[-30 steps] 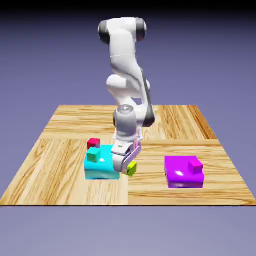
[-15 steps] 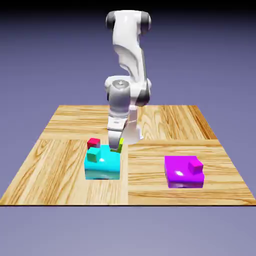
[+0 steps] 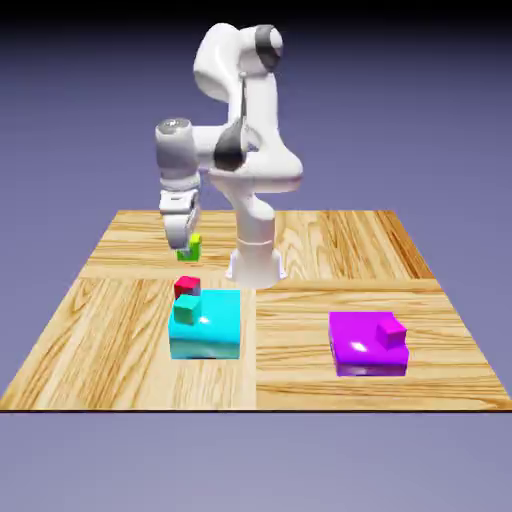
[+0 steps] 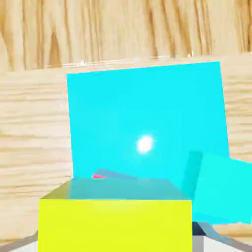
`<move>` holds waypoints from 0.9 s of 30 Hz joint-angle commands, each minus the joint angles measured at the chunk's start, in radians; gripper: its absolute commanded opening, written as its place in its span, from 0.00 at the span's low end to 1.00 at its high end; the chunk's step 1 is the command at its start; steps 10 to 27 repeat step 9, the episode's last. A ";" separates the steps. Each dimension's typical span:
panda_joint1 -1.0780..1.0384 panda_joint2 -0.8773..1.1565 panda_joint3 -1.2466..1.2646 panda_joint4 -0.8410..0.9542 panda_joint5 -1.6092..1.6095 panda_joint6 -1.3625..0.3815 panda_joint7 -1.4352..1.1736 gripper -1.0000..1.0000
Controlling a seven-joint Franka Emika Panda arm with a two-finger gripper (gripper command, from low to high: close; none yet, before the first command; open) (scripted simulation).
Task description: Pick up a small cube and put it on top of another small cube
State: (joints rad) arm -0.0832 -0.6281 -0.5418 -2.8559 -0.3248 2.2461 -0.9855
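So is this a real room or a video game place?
It looks computer-made, a pretend test table: a wooden table floating before plain purple, shiny toy blocks like the cyan block, and a white robot arm.

Wooden table (image 3: 120, 330); blue-violet backdrop (image 3: 420, 100)

Gripper (image 3: 184, 243) carried lime cube (image 3: 190, 248) up, toward exterior view's left, above red cube
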 commanded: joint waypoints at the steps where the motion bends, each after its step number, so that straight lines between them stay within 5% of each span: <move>1: 0.004 0.031 -0.011 -0.013 0.000 0.045 -0.004 0.00; 6: 0.023 0.166 -0.059 -0.067 -0.004 0.231 -0.019 0.00; 7: 0.023 0.166 -0.059 -0.067 -0.004 0.231 -0.019 1.00; 27: 0.018 0.135 -0.048 -0.054 -0.003 0.188 -0.016 1.00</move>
